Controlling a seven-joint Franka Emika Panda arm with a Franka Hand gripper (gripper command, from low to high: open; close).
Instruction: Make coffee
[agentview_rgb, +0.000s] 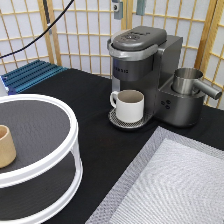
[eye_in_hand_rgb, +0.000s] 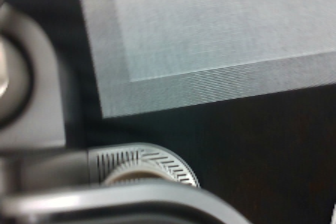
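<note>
White mug (agentview_rgb: 129, 105) sits on the drip tray under the closed grey coffee machine (agentview_rgb: 145, 65) on the black bench (agentview_rgb: 100, 150); the end effector's fingertips show at the top edge of the exterior view, but no coffee pod.

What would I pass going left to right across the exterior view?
Tan wooden cup on the white round shelf → white mug → coffee machine → steel frothing jug. The gripper's fingertips show at the top edge; no coffee pod shows here.

Glossy white mug (agentview_rgb: 129, 105); brushed-metal frothing jug (agentview_rgb: 188, 81); woven placemat (agentview_rgb: 175, 185).
</note>
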